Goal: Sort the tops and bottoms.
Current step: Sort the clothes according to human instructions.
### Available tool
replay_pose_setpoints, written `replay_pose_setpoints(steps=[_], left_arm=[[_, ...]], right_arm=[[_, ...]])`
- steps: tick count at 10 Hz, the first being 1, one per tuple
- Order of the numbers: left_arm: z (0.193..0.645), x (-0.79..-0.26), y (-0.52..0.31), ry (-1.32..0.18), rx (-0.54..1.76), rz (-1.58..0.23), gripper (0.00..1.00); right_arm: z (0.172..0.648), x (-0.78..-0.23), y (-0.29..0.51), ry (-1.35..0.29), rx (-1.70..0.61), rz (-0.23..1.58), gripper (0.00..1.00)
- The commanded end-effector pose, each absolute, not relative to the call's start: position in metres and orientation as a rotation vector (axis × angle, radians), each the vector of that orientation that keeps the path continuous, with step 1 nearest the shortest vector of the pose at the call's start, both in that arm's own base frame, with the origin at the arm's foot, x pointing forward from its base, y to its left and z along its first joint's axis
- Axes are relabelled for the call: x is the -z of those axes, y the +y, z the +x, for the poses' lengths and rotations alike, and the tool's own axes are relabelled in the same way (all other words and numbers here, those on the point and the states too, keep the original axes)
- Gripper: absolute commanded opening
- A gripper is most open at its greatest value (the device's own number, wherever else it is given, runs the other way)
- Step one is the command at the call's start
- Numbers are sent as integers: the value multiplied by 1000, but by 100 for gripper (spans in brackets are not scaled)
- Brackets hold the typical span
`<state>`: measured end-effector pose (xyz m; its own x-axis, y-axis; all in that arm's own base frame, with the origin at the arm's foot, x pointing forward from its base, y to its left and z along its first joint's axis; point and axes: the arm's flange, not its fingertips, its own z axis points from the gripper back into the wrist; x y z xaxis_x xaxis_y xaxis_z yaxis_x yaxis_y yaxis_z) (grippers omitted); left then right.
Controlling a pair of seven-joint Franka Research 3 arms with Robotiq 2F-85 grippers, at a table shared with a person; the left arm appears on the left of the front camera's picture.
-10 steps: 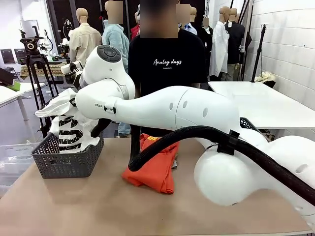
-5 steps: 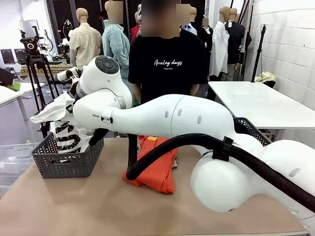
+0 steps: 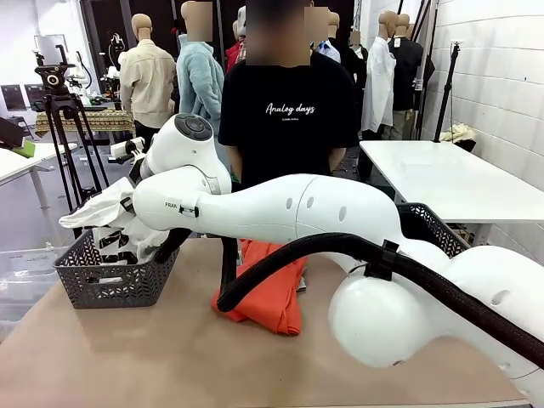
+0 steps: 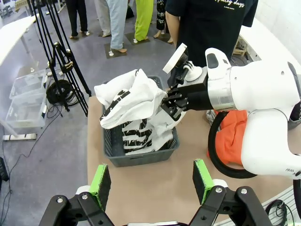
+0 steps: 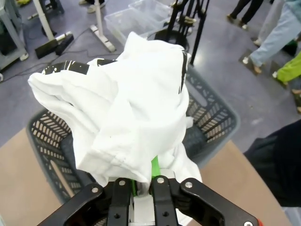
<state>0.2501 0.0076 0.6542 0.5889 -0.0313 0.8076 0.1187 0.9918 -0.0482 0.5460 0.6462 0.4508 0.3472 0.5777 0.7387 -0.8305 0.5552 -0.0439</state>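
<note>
My right gripper is shut on a white tee with black print, one of the tops. It holds the tee bunched over the dark grey basket at the table's left, and the tee's lower folds hang inside the basket. The right arm reaches across the table from the right, with its gripper at the basket's rim. An orange top lies crumpled mid-table behind the arm's black cable. My left gripper hovers open high above the near table edge, with nothing between its fingers. The bottoms are out of view.
A person in a black T-shirt stands at the far side. A second dark basket sits at the right, partly behind the arm. A camera tripod stands left of the table, and a white table at the right.
The right arm has lowered the white tee, and its folds now sit deeper in the left basket. The left gripper has stayed open.
</note>
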Motion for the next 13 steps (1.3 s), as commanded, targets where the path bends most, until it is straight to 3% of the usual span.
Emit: replay_pose_setpoints(steps=[1, 4, 9, 13], left_arm=[[249, -655, 8, -941, 89, -97, 91], [249, -655, 8, -941, 89, -97, 91], [249, -655, 8, -941, 89, -97, 91], [249, -655, 8, -941, 89, -97, 91]], right_arm=[[640, -473, 751, -720, -970, 429, 39], [638, -473, 748, -712, -1000, 448, 99], [603, -511, 720, -899, -996, 395, 100], [600, -522, 717, -766, -990, 363, 100]])
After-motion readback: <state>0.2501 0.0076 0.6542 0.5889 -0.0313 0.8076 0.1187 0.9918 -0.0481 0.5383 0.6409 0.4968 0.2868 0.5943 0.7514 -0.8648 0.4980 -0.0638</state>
